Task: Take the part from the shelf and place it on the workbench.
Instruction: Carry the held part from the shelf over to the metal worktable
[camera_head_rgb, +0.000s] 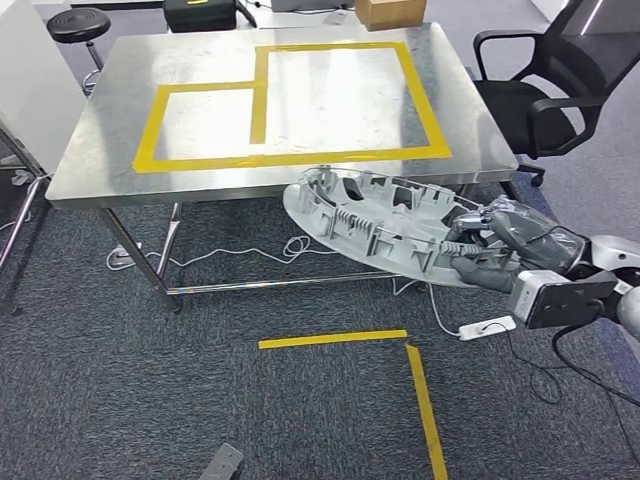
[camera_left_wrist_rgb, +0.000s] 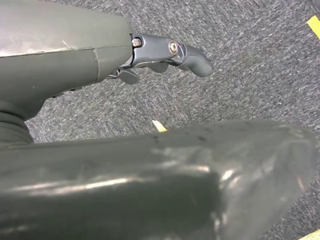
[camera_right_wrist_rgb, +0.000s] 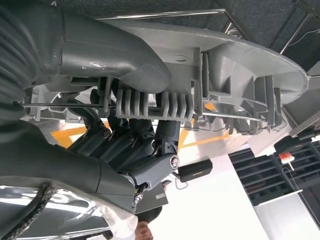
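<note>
A long grey plastic part (camera_head_rgb: 370, 225) with ribs and clips hangs level in the air in front of the steel workbench (camera_head_rgb: 106, 140), just below its front edge. My right hand (camera_head_rgb: 490, 250) grips the part's right end, thumb on one face and fingers wrapped behind. In the right wrist view the thumb (camera_right_wrist_rgb: 113, 55) presses on the part (camera_right_wrist_rgb: 241, 65) while the dark fingers (camera_right_wrist_rgb: 132, 145) curl around its ribbed bar. My left hand (camera_left_wrist_rgb: 162, 52) hangs over grey carpet, fingers apart and holding nothing.
Yellow tape (camera_head_rgb: 260, 110) marks two boxes on the workbench top. A black office chair (camera_head_rgb: 543, 95) stands at the right, a stool (camera_head_rgb: 79, 25) at the back left. Cables and a power strip (camera_head_rgb: 487, 327) lie on the carpet, with yellow floor tape (camera_head_rgb: 332, 340) in front.
</note>
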